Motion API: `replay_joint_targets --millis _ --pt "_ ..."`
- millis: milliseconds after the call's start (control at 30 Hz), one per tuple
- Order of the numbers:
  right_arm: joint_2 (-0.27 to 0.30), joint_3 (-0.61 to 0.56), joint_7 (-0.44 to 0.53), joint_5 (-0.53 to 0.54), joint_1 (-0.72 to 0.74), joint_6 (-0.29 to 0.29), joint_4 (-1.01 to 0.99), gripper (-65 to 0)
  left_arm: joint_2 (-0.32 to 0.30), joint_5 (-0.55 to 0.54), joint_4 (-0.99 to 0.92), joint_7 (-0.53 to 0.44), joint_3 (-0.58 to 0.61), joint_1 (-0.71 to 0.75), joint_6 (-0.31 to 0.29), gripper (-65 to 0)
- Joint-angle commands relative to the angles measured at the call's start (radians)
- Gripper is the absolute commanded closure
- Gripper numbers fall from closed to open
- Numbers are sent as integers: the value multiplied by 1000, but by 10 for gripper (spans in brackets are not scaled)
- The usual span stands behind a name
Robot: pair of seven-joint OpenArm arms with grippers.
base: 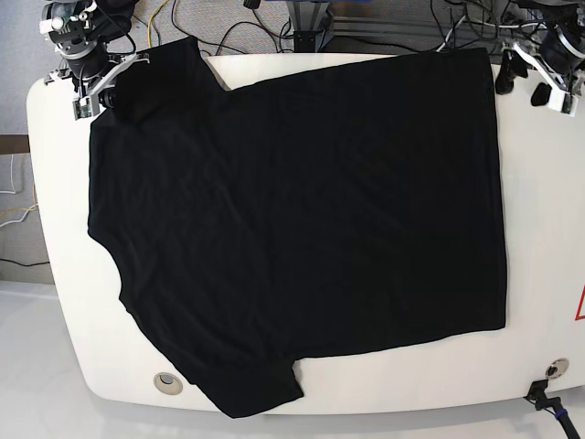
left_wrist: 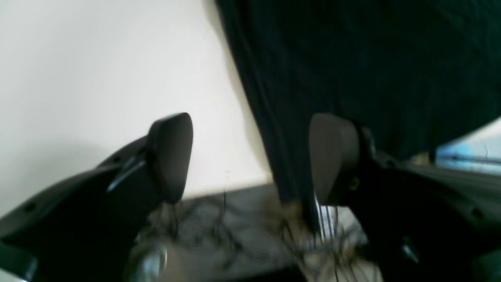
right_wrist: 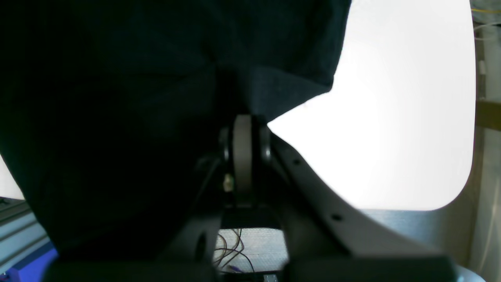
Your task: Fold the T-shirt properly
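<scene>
The near rim of the white table (base: 384, 393) is bare except for two small round fittings, one (base: 167, 382) toward the left corner and one (base: 551, 369) at the right. Just beyond that rim lies the T-shirt (base: 302, 219), spread flat and showing only plain black; no print is visible on the upward side. One sleeve reaches almost to the near edge, ending in a folded cuff beside the left fitting. The straight hem runs along the right side, leaving a strip of bare table next to it. The cloth covers most of the table from there to the far edge.

At the far right corner the left hand (base: 548, 69) hangs just past the hem's corner. From its own camera the left hand (left_wrist: 250, 156) has its two dark pads (left_wrist: 172, 154) standing well apart, nothing between them, with the shirt's edge falling just behind the right-side pad; it is released.

At the far left corner the right hand (base: 96, 78) sits at the other sleeve. Its wrist view shows the right hand (right_wrist: 243, 129) clenched, pads pressed together, with black cloth draped over and around the tips, so it looks to be pinching the T-shirt there, lifted well off the table.

Beyond the table, cables (base: 247, 23) trail across the grey floor.
</scene>
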Motion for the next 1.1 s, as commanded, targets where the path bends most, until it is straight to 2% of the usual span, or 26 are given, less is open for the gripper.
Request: replay_joint_targets --millis 0,100,267,600,967,1067 --pt "11 7 20 8 -4 -2 17 -18 14 0 11 38 -15 24 2 -443" --pt "11 7 20 7 -4 -2 17 -18 67 54 8 63 -50 29 2 -443" --pt "11 5 20 8 -3 -2 17 -18 126 141 8 64 -33 21 2 -443" --pt "11 5 20 2 10 -2 15 -19 133 141 -89 61 42 10 2 -442" --pt "11 5 20 2 10 -2 15 -19 135 139 -60 61 68 10 2 -441" --pt "11 2 20 2 10 -2 15 -19 133 141 -61 64 71 -28 2 -441"
